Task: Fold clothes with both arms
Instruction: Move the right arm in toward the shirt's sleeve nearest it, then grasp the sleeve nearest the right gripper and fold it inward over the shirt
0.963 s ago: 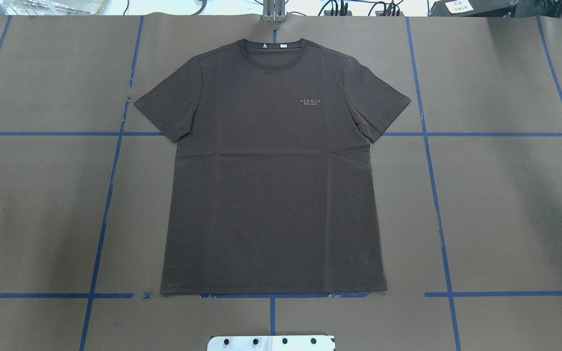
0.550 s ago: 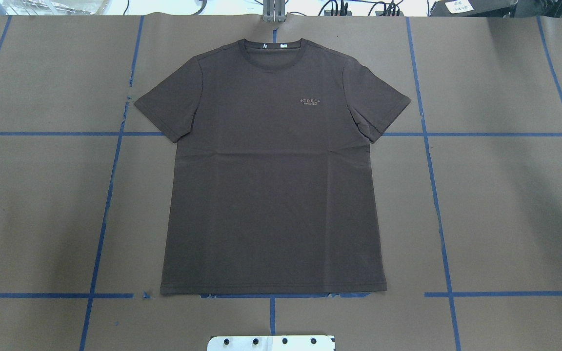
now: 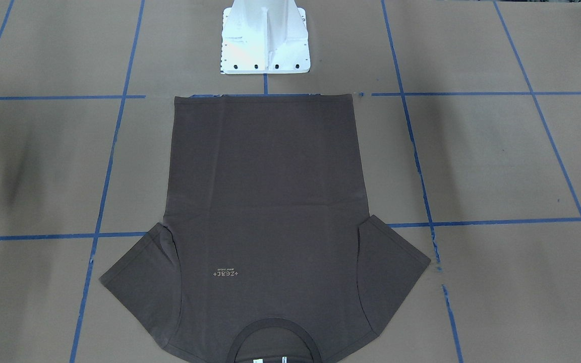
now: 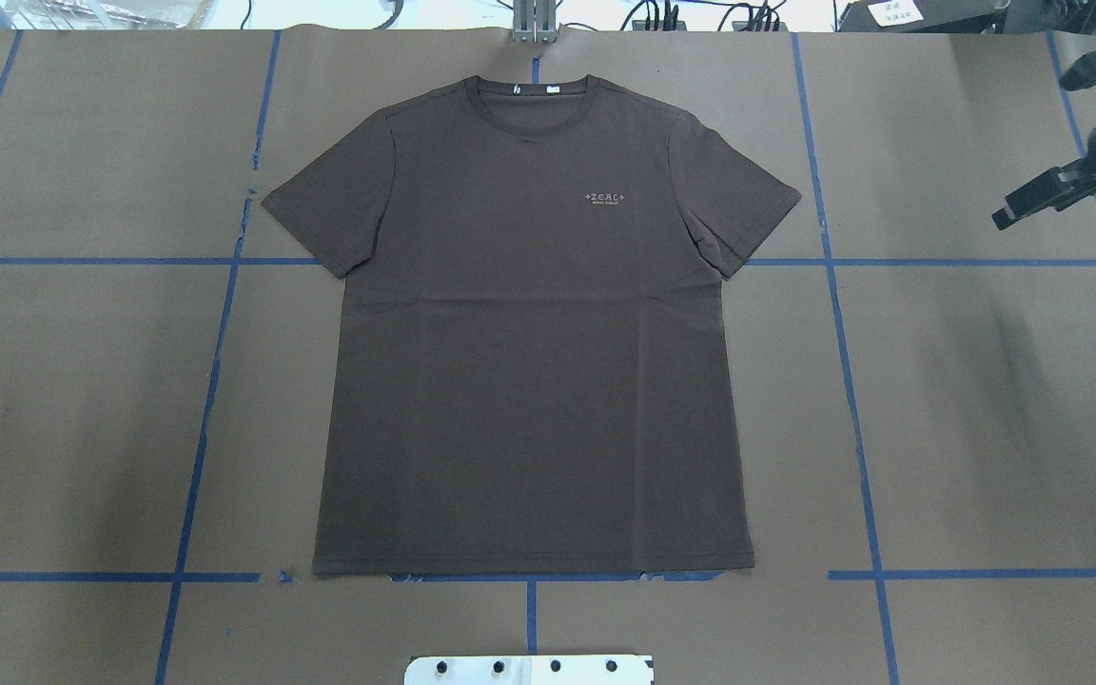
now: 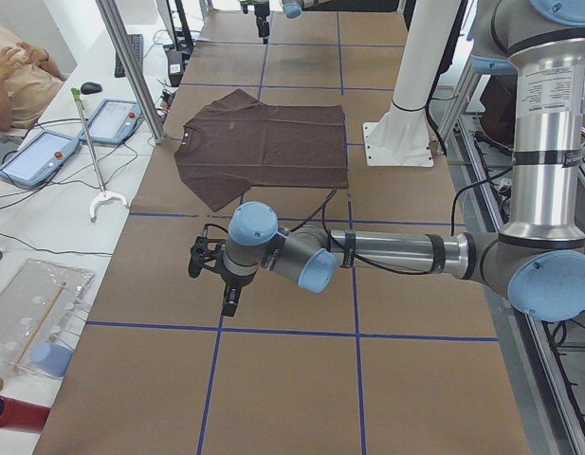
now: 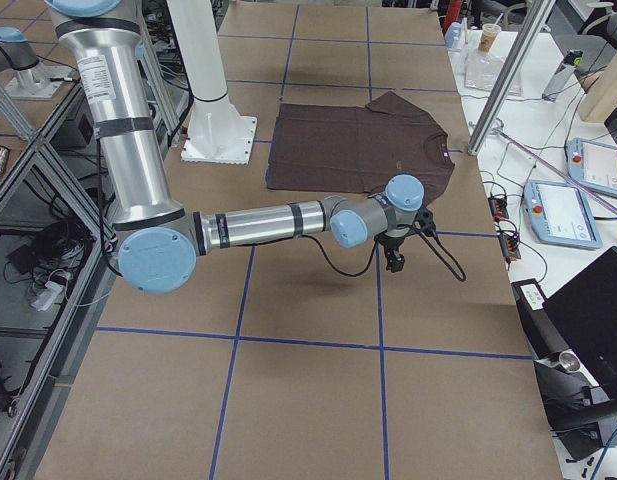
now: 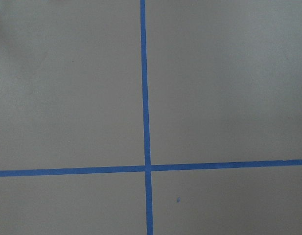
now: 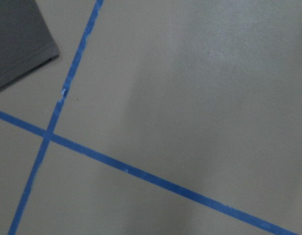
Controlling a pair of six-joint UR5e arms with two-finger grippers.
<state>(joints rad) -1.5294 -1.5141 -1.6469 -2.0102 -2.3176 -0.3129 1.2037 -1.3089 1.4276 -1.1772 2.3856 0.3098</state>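
Note:
The dark grey-brown T-shirt (image 4: pixel 529 362) lies flat and face up on the brown table, collar at the far side and hem near the robot's base. It also shows in the front view (image 3: pixel 265 201) and both side views (image 5: pixel 264 142) (image 6: pixel 358 145). My right gripper (image 4: pixel 1003 218) hangs over bare table well to the right of the shirt's sleeve and is open and empty. The right wrist view catches only a sleeve corner (image 8: pixel 18 34). My left gripper (image 5: pixel 226 305) hangs over bare table left of the shirt. I cannot tell whether it is open or shut.
Blue tape lines (image 4: pixel 848 381) cross the brown table cover. The white pedestal base (image 3: pixel 265 40) stands just behind the shirt's hem. A side bench with tablets (image 5: pixel 45 152), a metal post (image 5: pixel 131 66) and an operator (image 5: pixel 12 76) lies beyond the table's far edge.
My right gripper has come into the overhead view at its right edge, where nothing showed before. The T-shirt has not moved.

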